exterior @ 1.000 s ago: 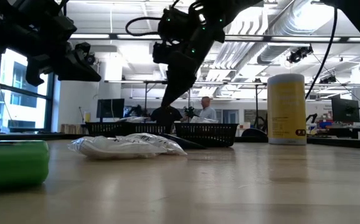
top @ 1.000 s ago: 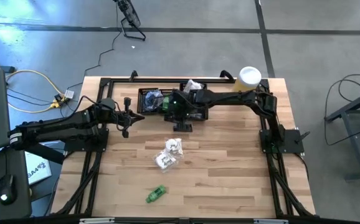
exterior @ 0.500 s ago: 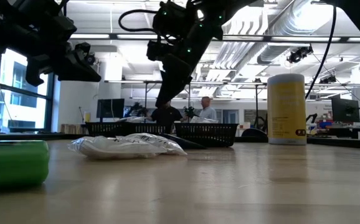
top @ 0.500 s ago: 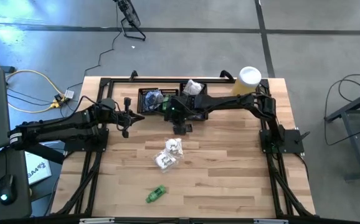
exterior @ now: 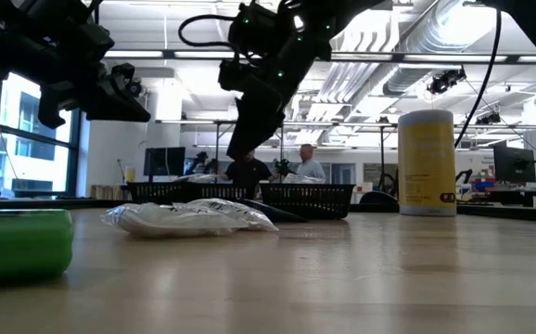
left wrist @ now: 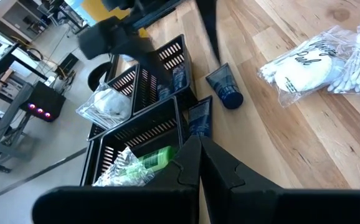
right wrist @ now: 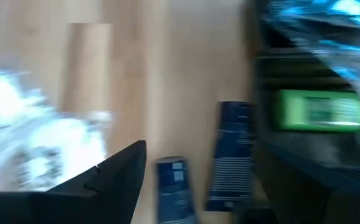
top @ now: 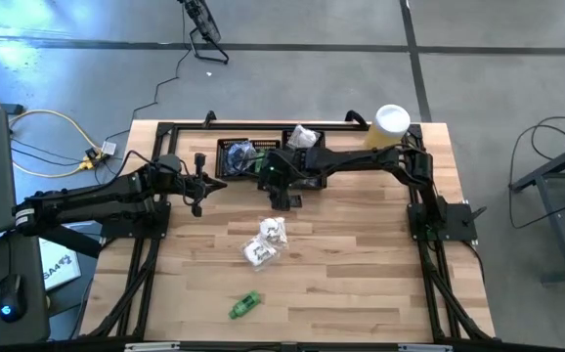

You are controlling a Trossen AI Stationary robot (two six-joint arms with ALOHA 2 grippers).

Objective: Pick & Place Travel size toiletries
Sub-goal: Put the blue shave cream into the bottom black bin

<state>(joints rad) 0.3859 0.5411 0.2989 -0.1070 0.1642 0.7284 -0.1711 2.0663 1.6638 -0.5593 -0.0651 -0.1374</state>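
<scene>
Right wrist view, two navy tubes (right wrist: 230, 155) between the spread right gripper (right wrist: 205, 186) fingers

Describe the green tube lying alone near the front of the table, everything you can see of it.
The green tube is a small bright-green item with a paler patch that looks like a label. It lies flat on the wooden table, slanted rather than square to the edges, near the front edge and apart from everything else. Nothing touches it but the tabletop. In the low view it shows as a rounded, glossy green body at the edge of the picture. Its cap cannot be made out.
</scene>
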